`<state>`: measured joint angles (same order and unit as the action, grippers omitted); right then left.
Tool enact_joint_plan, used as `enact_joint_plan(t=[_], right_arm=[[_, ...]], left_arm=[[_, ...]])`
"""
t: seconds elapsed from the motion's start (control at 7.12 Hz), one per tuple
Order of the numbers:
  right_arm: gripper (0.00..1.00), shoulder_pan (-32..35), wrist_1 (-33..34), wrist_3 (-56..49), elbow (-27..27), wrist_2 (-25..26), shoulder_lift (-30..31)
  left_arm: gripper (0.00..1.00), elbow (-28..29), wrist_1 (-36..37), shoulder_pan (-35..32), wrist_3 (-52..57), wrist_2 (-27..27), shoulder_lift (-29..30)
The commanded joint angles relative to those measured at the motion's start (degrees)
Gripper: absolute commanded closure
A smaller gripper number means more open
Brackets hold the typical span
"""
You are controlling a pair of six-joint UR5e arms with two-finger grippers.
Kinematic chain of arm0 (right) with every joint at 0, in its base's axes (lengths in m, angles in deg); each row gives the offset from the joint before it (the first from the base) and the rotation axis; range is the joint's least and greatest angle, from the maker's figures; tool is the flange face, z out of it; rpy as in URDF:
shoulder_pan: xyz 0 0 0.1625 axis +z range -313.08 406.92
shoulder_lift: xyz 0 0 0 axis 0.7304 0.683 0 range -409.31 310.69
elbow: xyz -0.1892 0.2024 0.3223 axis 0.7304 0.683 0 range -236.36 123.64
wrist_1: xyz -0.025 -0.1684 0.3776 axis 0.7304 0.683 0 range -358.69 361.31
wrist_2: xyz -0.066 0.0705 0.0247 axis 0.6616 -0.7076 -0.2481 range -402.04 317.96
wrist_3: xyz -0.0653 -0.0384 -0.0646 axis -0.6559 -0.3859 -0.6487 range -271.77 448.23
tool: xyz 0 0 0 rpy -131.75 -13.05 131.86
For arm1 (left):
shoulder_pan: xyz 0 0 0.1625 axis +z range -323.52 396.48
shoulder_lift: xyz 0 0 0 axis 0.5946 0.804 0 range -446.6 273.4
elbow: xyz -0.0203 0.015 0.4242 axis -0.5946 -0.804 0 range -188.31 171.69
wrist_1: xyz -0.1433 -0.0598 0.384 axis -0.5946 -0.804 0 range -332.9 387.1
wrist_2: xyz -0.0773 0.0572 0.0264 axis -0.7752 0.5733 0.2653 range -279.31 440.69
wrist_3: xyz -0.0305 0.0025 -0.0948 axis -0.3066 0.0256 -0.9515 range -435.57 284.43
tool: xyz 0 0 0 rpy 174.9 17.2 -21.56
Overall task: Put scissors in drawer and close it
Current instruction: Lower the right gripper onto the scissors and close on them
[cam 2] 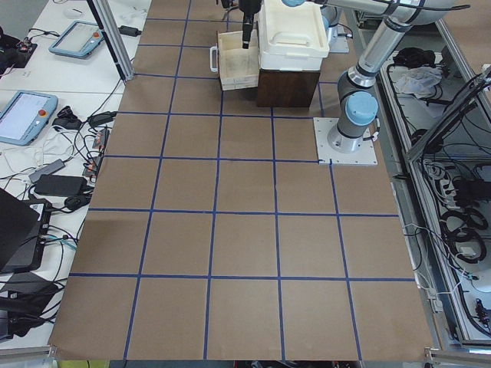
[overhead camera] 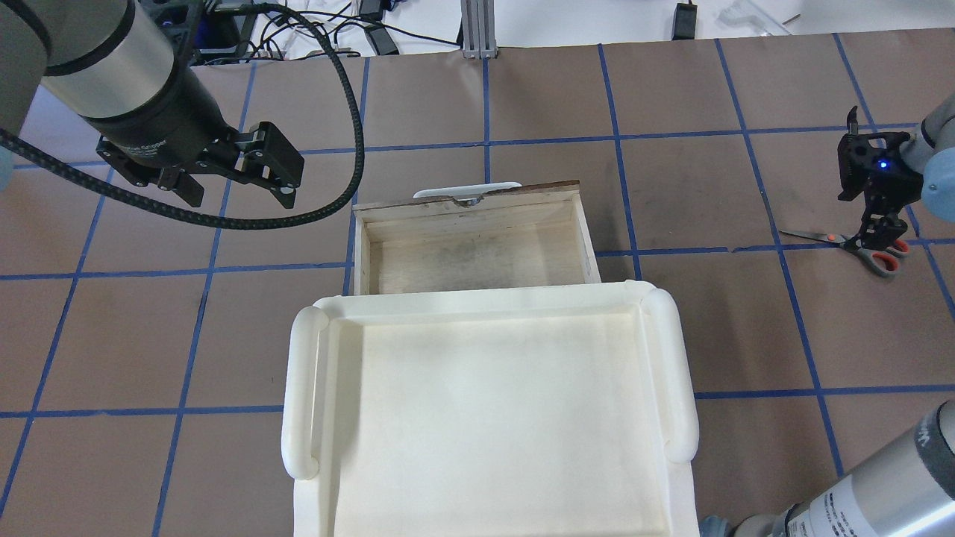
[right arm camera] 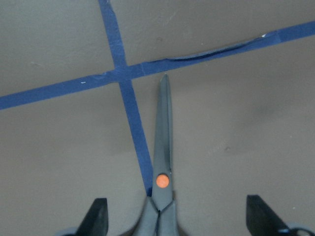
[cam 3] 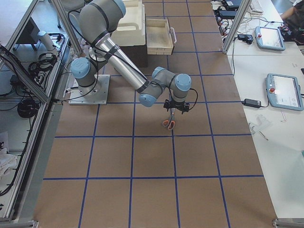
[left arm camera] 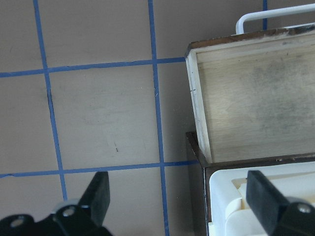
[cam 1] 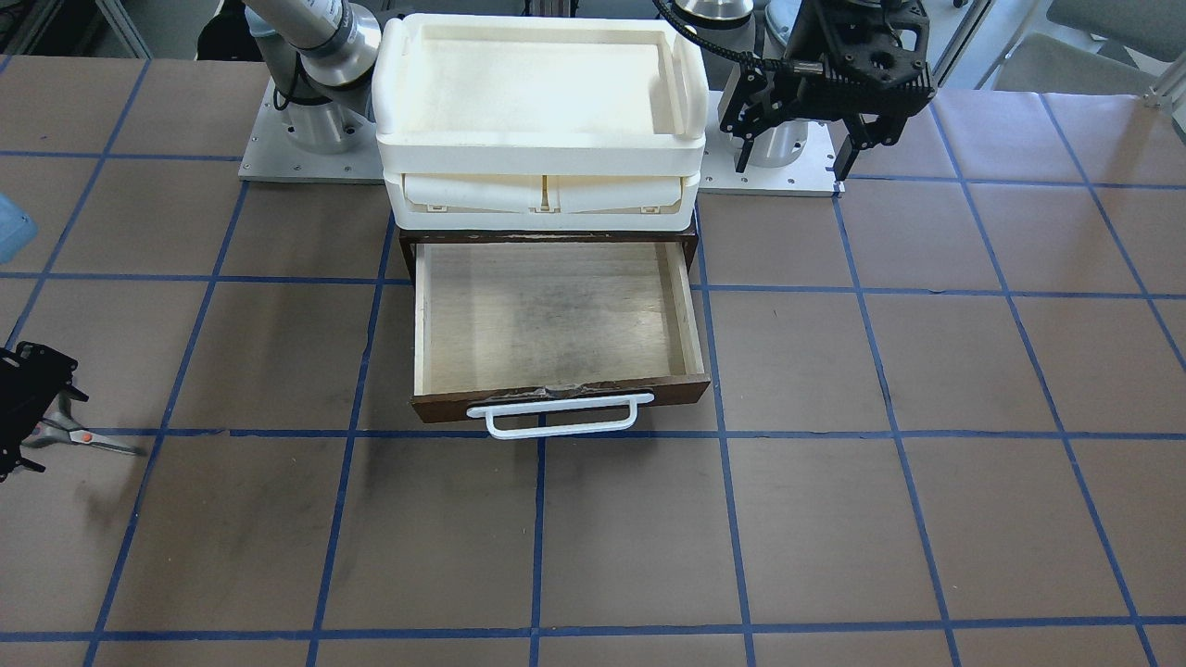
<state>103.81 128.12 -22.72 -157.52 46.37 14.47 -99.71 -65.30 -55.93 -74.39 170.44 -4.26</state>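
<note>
— What is the biggest thing here?
— The desk. It is brown, and blue tape lines divide it into squares. In the front-facing view, at the top centre, a cream tray unit stands on a dark cabinet.
— And the drawer?
— The drawer is pulled out from under the tray unit, toward the bottom of that frame. Its pale wood floor shows, and its white bar handle sits on the dark front.
— Where is the left arm?
— The left claw hangs at the upper right of the same frame, just beside the tray unit. Its fingers are spread wide and grasp nothing.
— And the right one?
— The right claw is at the far left edge of the front-facing frame, well apart from the drawer. It points down over the scissors. In the right wrist view its two fingers stand in the lower left and lower right corners, released, and the scissors lie between them.
— Does it touch them?
— No, the open claw is still a little above them. The scissors lie flat on the desk with the blades closed. The tip points to the top of the wrist frame, near a crossing of tape lines.
</note>
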Motion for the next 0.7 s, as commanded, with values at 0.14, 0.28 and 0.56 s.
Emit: enact_joint_plan(t=[0.14, 0.28, 0.56], right_arm=[[0.07, -0.4, 1.6, -5.3, -0.1, 0.2, -1.5], [0.07, -1.0, 1.7, -5.7, -0.1, 0.3, -2.2], [0.00, -1.7, 0.9, -6.0, -0.4, 0.3, -2.4]], left_arm=[[0.00, 0.0, -0.1, 0.0, -0.6, 0.2, -0.1], [0.00, 0.0, -0.1, 0.0, -0.6, -0.1, -0.2], [0.00, -0.1, -0.1, 0.0, -0.5, 0.2, -0.2]])
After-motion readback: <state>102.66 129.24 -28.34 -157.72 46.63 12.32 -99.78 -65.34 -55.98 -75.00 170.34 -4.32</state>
